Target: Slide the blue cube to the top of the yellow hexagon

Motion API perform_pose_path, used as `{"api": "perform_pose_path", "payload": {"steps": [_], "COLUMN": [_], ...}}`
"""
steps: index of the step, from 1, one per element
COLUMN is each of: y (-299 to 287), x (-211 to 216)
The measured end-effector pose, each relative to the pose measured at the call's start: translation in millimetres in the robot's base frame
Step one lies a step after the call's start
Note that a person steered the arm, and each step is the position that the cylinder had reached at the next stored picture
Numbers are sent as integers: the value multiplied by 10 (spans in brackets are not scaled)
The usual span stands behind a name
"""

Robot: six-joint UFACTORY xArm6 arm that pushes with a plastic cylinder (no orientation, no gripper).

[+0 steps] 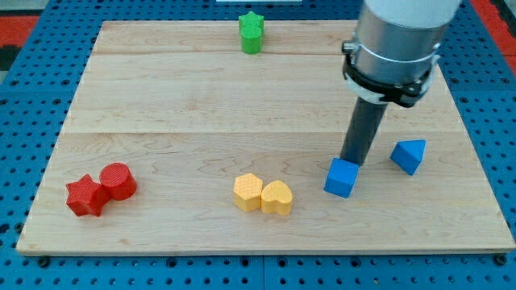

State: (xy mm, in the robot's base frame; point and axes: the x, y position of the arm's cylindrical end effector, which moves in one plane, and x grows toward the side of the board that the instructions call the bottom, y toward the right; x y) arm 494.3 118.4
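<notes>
The arm carries no pincer, only a dark rod, so there is nothing to open or close. The rod's tip (351,163) sits touching the blue cube (341,177) at the cube's upper-right edge. The cube rests on the table (201,105), near the yellow hexagon (248,192) and to its right (a yellow heart (276,197) lies between them, touching the hexagon). The goal spot above the hexagon lies to the view's left of the cube, so the tip probably needs to get round to the cube's right side.
</notes>
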Motion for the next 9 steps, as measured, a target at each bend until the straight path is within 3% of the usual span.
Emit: {"api": "perform_pose_path", "payload": {"steps": [2, 3, 5, 7, 9], "y": [503, 55, -879, -492, -1158], "x": [369, 521, -438, -133, 53]}}
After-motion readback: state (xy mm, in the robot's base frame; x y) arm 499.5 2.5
